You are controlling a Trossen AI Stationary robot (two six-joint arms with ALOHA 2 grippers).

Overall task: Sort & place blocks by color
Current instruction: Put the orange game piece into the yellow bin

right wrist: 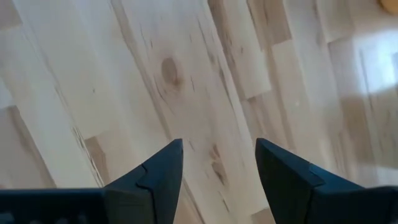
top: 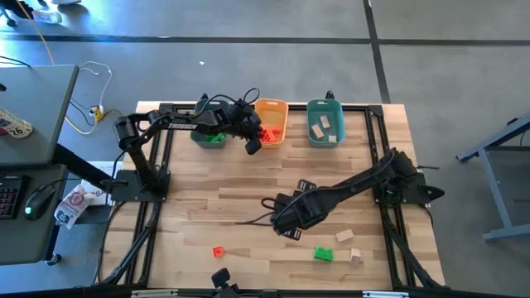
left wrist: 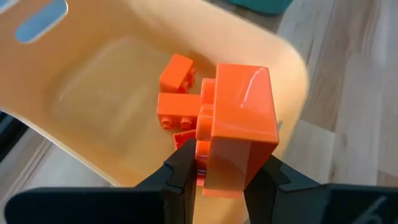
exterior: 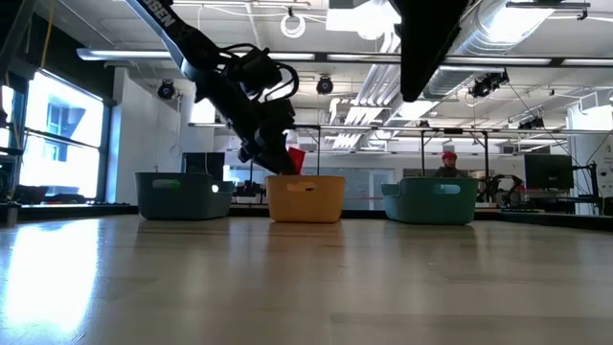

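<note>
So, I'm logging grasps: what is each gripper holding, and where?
Left gripper pinches a red-orange block by its lower sides, over the orange bin. Right gripper holds nothing.

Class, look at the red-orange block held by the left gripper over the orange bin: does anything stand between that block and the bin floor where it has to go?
Nothing visible blocks it. The left gripper holds the red-orange block above the open orange bin, where only other red-orange blocks lie.

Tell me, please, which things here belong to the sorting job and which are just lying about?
Job:
- red-orange block in the left pincer, above the orange bin
- loose red block, green block, tan blocks
- teal bins
- right pincer, open

Lying about:
- keyboard, mouse
</note>
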